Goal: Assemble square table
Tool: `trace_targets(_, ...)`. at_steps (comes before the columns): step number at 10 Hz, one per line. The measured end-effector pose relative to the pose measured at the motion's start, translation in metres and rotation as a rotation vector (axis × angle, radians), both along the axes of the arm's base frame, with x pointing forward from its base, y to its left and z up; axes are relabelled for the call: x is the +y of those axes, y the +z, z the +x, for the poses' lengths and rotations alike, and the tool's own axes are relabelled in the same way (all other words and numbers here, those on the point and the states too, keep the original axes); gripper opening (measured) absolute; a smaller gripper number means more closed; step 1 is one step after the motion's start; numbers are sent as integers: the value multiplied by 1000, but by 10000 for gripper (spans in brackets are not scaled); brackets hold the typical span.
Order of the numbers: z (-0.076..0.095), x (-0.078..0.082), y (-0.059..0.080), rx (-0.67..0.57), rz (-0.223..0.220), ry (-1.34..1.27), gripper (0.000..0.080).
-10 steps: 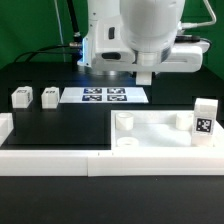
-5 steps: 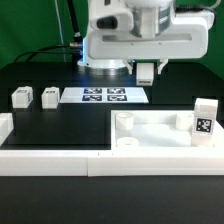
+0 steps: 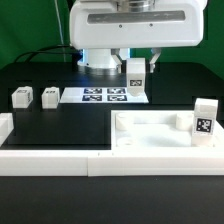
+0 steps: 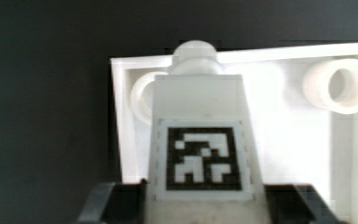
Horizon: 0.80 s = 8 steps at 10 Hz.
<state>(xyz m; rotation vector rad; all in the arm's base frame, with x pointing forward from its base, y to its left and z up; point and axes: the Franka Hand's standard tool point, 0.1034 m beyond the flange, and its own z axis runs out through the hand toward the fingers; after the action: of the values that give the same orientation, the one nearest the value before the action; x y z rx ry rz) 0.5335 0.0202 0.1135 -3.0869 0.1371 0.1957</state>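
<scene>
While the gripper [image 3: 134,66] is closed on it, the held leg [image 3: 134,76] hangs upright beneath the arm. Its tag faces the exterior camera, and it appears in front of the marker board [image 3: 100,96] at that board's end toward the exterior view's right. In the wrist view, the held leg [image 4: 201,120] sits between the dark fingers [image 4: 101,200], and its rounded tip overlaps an edge of the square slab [image 4: 282,130].

The square slab [image 3: 150,132] lies flat toward the exterior view's right, sockets [image 3: 125,120] facing up. A second leg [image 3: 205,118] stands upright at the slab's end on that same side. A third leg [image 3: 48,96] and a fourth leg [image 3: 20,97] lie near each other, not touching, toward the exterior view's left, beside the marker board. The border wall [image 3: 50,160] runs along the front.
</scene>
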Motion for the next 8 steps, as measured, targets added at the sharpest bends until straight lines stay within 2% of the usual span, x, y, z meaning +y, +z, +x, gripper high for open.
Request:
trace_targets(1,8,-2,0,-87,-15,-1,291)
trace_targets(3,9,-4,-2,-198,-36,-2,291)
trace_targets(5,52,-15,22,-378,-67,-11,291)
trace_targets(6,66,-16,28,-440,-82,-18,291)
trace_targets(7,79,-18,35,-526,-98,-20,291)
trace_targets(8,77,-20,33,-589,-114,-18,291)
